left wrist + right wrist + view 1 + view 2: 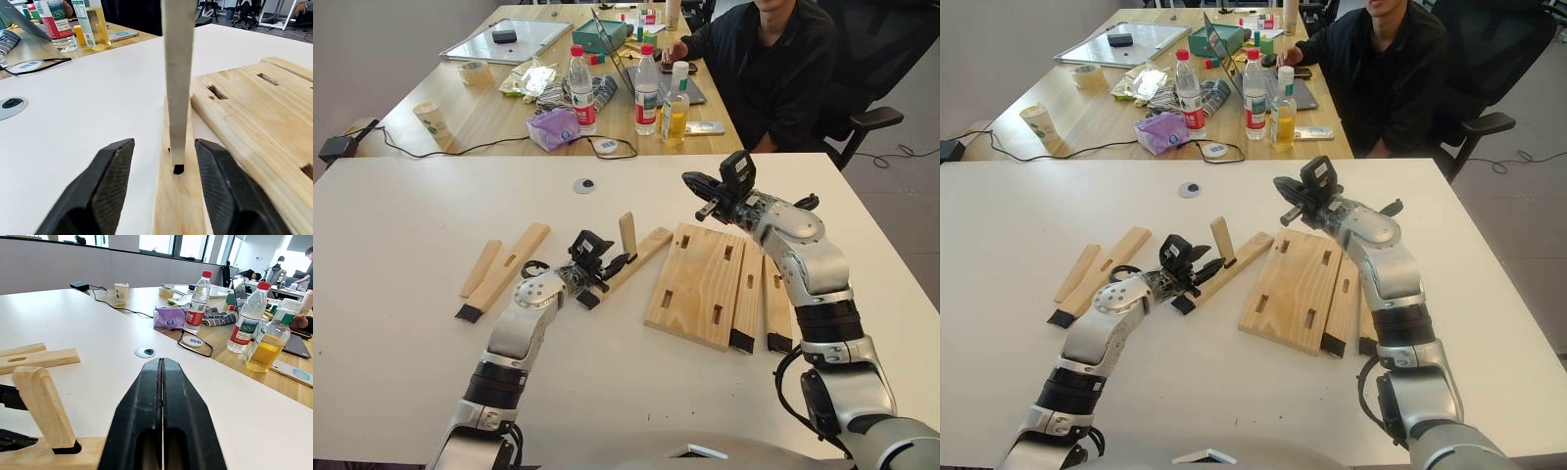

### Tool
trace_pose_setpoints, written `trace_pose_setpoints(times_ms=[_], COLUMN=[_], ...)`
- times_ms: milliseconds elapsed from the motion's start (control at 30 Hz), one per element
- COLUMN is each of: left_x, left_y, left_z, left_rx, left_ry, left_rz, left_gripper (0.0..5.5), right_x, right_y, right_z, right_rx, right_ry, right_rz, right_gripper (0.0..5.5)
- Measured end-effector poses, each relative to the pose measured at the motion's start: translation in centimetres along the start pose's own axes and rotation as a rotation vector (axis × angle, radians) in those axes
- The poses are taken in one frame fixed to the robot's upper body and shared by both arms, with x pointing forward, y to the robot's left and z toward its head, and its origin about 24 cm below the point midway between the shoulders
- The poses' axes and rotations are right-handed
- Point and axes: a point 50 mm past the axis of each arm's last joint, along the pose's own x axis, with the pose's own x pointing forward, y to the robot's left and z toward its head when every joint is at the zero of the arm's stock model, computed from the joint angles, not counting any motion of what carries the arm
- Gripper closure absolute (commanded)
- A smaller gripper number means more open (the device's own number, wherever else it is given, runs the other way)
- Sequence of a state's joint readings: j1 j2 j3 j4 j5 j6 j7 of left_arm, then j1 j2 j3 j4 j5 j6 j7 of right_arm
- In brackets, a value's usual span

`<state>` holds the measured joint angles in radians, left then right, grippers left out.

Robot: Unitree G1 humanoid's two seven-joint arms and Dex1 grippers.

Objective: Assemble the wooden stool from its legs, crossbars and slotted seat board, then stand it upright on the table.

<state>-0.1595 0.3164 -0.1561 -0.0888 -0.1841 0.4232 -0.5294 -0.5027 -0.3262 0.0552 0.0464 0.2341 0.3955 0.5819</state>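
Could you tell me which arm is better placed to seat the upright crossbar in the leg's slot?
Left. The left end effector, open, straddles the crossbar standing in the slot of the leg; the right end effector is shut, raised by the seat board.

One seat board (pixel 697 284) on the white table (pixel 411 225). Four legs (pixel 506 270): two side by side at the board's 3 o'clock, one just beside its 10 o'clock corner, one well apart at 9 o'clock. Two crossbars (pixel 626 233): one upright in the 10 o'clock leg, one flat beside the 9 o'clock leg. One grommet (pixel 585 185) at 12 o'clock. On the far table (pixel 480 117): three bottles (pixel 578 88), two red-capped and one with yellow liquid, one paper cup (pixel 433 119), one tape roll (pixel 473 70), one purple pack (pixel 553 127), one phone (pixel 705 127)
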Motion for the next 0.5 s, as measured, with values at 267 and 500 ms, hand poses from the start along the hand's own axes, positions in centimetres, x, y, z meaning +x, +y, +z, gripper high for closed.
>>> trace_pose_setpoints(times_ms=[267,500], left_x=[-2.9,-2.7], left_y=[1.0,0.5], left_z=[-2.2,-3.1], left_rx=[-0.009,-0.073], left_ry=[0.152,0.21], left_rz=[-0.018,-0.041], left_gripper=[1.93,1.93], right_x=[-0.6,-0.6], right_y=[-0.2,-0.2], right_z=[-0.4,-0.4], right_rx=[0.007,0.002], right_ry=[0.003,0.007], right_rz=[-0.034,-0.038], right_gripper=[5.5,5.5])
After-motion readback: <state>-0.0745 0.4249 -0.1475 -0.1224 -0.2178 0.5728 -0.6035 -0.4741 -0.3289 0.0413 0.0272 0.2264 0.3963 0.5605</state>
